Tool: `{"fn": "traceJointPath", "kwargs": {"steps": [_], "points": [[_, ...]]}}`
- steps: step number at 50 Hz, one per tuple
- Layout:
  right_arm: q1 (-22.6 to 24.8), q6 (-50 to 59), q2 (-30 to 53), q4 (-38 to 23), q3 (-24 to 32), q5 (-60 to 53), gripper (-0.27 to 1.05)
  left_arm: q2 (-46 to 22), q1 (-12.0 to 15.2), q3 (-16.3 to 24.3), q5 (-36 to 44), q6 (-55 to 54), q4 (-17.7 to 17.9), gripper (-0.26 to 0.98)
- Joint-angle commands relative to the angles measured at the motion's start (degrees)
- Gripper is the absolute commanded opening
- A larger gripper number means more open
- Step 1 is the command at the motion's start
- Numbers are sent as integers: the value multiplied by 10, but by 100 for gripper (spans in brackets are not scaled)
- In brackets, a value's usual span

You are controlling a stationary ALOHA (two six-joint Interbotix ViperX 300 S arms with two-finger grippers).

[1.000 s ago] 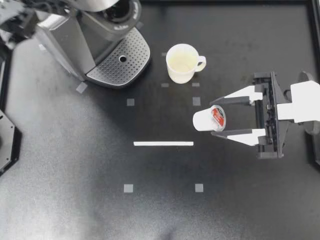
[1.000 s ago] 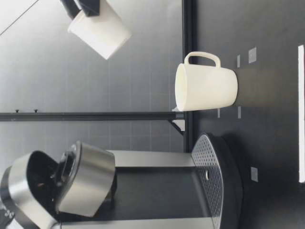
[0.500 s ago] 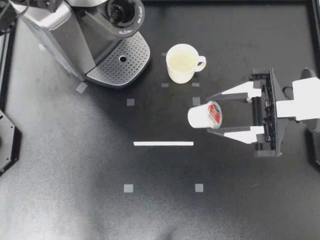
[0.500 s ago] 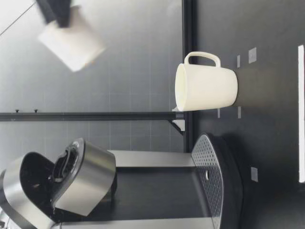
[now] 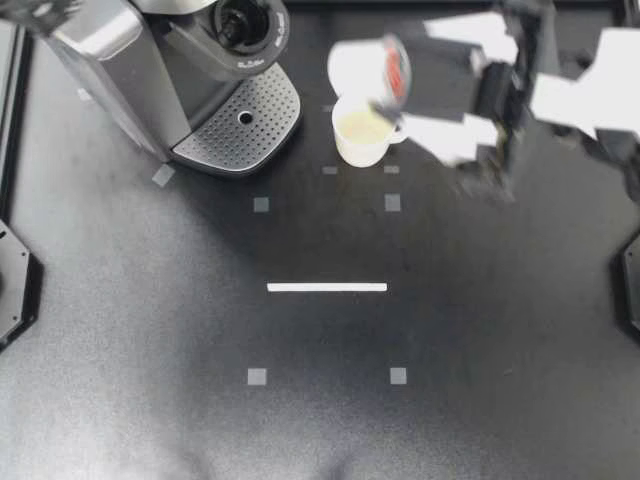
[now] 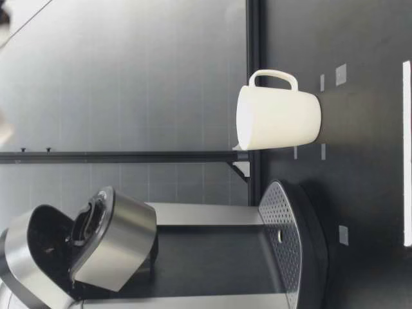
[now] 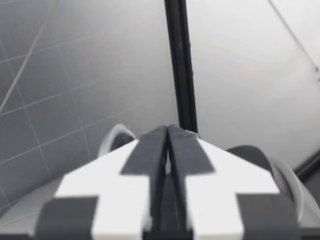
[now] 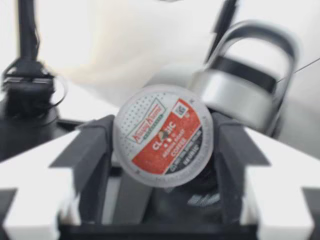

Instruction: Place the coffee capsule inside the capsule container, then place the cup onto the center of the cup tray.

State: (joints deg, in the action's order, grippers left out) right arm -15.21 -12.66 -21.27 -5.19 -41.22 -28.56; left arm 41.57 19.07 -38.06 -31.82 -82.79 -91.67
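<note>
Since a second ago my right gripper point(image 5: 405, 82) has swung from the middle of the table's point(image 5: 320, 430) right side up toward the edge where the coffee machine point(image 5: 140, 70) stands, lifting the capsule point(image 5: 358, 66) with it. It now hangs above the cup point(image 5: 360, 140), partly covering it in the top view.

Neither step is done, by my reading. The capsule is not yet in the holder point(image 5: 243, 20), which sits open under the raised lid point(image 6: 112, 248). The cup has not been touched: it stands on the table just beside the cup tray point(image 5: 240, 125), not on it. I judge the carry to the holder to be roughly halfway.

The right wrist view shows the gripper's fingers point(image 8: 90, 150) clamped on the capsule from both sides, foil lid toward the camera, with the machine's open top ahead.

My left gripper point(image 7: 168, 150) has its fingers pressed together on nothing.
</note>
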Motion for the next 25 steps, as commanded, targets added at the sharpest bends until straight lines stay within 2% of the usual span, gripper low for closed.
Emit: {"fn": "traceJointPath", "kwargs": {"steps": [1,16,25], "points": [[-18,0,18,2,50,12,53,15,2,-4,3,-6,-6,13],[-37,4,85,2,172,178,53,35,2,-26,11,-10,-6,13],[-47,4,117,2,212,221,53,34,2,-28,11,-10,-6,13]]}}
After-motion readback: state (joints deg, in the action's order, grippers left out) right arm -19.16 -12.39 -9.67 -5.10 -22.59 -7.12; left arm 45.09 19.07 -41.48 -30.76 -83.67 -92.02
